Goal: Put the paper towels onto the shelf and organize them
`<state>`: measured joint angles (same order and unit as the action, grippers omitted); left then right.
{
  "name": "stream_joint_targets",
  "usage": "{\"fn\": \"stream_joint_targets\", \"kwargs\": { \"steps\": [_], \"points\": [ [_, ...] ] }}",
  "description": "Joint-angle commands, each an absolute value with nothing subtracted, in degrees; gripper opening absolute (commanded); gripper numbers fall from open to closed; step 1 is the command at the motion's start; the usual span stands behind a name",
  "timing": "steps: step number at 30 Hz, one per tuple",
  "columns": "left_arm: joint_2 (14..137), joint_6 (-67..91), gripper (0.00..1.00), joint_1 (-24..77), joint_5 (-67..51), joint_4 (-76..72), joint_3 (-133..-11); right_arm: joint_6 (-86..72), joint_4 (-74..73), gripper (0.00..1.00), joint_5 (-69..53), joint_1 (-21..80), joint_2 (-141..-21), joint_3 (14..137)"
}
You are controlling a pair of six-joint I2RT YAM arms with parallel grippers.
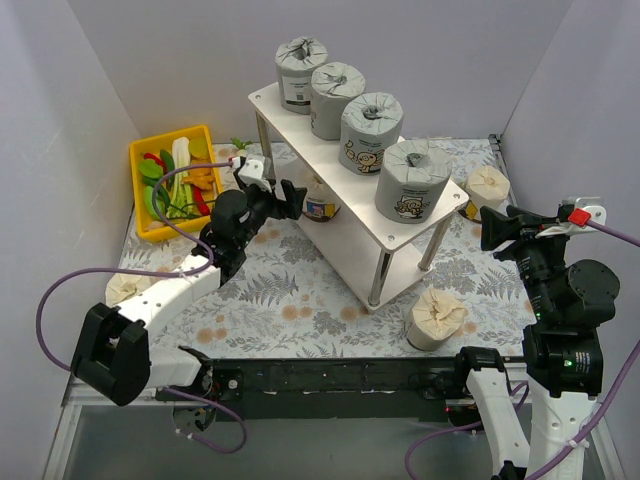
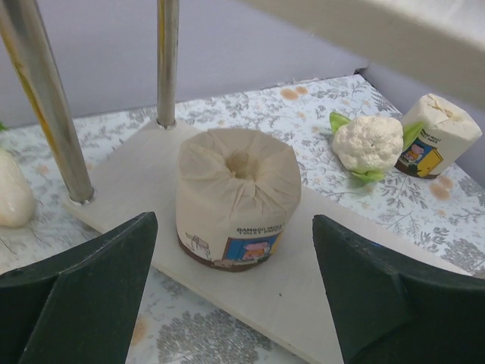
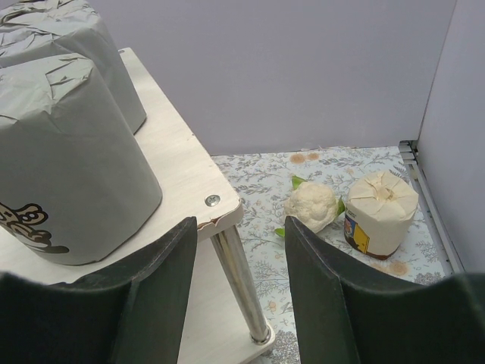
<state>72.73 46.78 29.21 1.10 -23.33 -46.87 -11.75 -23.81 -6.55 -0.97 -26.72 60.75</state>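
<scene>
Four grey paper towel rolls (image 1: 361, 130) stand in a row on the top board of the shelf (image 1: 440, 205). One cream roll (image 1: 320, 203) stands on the lower board; it fills the middle of the left wrist view (image 2: 237, 199). My left gripper (image 1: 290, 198) is open and empty, its fingers (image 2: 98, 288) short of that roll on either side. Other cream rolls stand on the table at the front (image 1: 437, 318), back right (image 1: 488, 187) and left (image 1: 128, 288). My right gripper (image 1: 490, 228) is open and empty, near the shelf's right corner (image 3: 212, 201) and the end grey roll (image 3: 68, 159).
A yellow bin of vegetables (image 1: 140, 160) stands at the back left. A cauliflower (image 3: 311, 206) lies next to the back-right cream roll (image 3: 381, 212). Silver shelf legs (image 2: 42, 98) rise close ahead of the left gripper. White walls enclose the table.
</scene>
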Motion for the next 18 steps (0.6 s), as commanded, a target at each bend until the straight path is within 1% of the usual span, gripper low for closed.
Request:
{"fn": "stream_joint_targets", "kwargs": {
  "steps": [1, 7, 9, 12, 15, 18],
  "points": [
    [75.84, 54.93, 0.82, 30.58, 2.9, -23.29, -43.68, -11.51, -20.74, 0.57, -6.85, -0.62, -26.81, 61.08],
    [80.77, 50.63, 0.76, 33.84, 1.5, -28.73, -43.24, -10.81, -21.09, 0.57, -5.28, -0.62, -26.54, 61.52],
    [83.04, 51.15, 0.7, 34.1, -2.52, -29.7, -44.2, -10.72, -21.09, 0.57, -5.01, -0.62, -26.54, 61.61],
    [85.77, 52.56, 0.63, 35.32, -4.04, -30.93, -45.09, -10.81, -21.09, 0.57, -5.18, -0.62, -26.72, 61.44],
    [87.62, 53.96, 0.62, 36.47, -3.78, -33.48, -45.35, -10.81, -20.92, 0.57, -5.19, -0.62, -26.81, 61.17],
    [91.22, 54.84, 0.64, 37.44, -2.47, -34.01, -46.93, -10.81, -20.66, 0.57, -5.01, -0.62, -26.89, 61.0]
  ]
}}
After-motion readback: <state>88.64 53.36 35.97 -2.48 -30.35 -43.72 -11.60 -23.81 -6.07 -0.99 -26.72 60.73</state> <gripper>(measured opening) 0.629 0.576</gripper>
